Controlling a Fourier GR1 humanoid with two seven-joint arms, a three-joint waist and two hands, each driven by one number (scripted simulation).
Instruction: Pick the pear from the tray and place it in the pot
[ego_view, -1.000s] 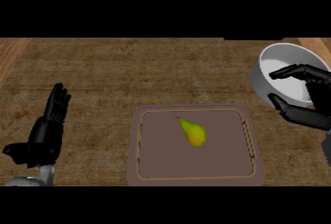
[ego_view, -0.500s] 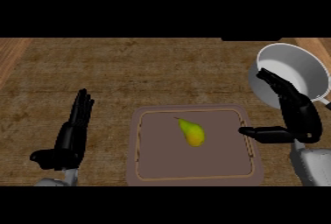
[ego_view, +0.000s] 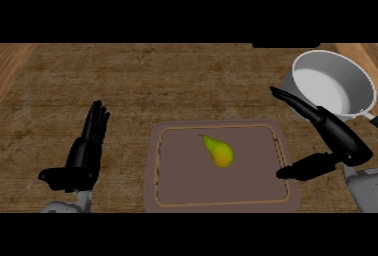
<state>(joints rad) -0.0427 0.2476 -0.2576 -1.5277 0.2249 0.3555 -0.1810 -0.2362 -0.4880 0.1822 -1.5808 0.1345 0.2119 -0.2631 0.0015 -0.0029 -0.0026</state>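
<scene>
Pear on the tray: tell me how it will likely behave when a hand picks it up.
The pear lies on its side on the flat tray, so its rounded body may roll if nudged. It narrows toward the stem, so fingers could slide off that end. It looks small beside the right hand, probably light.

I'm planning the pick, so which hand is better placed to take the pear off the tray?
Probably the right hand: it hangs open at the tray's right edge, between the pear and the pot. The left hand rests open left of the tray, far from the pot.
</scene>
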